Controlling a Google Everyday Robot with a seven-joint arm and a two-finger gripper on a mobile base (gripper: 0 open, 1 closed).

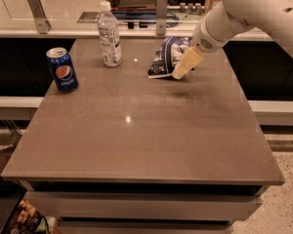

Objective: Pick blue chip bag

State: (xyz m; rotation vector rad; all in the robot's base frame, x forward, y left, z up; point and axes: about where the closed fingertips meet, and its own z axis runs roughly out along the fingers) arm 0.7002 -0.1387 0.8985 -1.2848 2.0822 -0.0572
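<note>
The blue chip bag (164, 54) is a crumpled navy foil bag with white patches. It lies on the grey table (136, 140) at the far side, right of centre. My gripper (181, 69) hangs from the white arm at the upper right, slanting down to the left. Its cream tip is at the bag's right edge and overlaps it in the camera view. Whether it touches the bag cannot be told. The bag's right part is hidden behind the gripper.
A clear water bottle (109, 35) stands left of the bag at the far side. A blue Pepsi can (62, 69) stands near the table's left edge. A counter with metal brackets (36, 6) runs behind the table.
</note>
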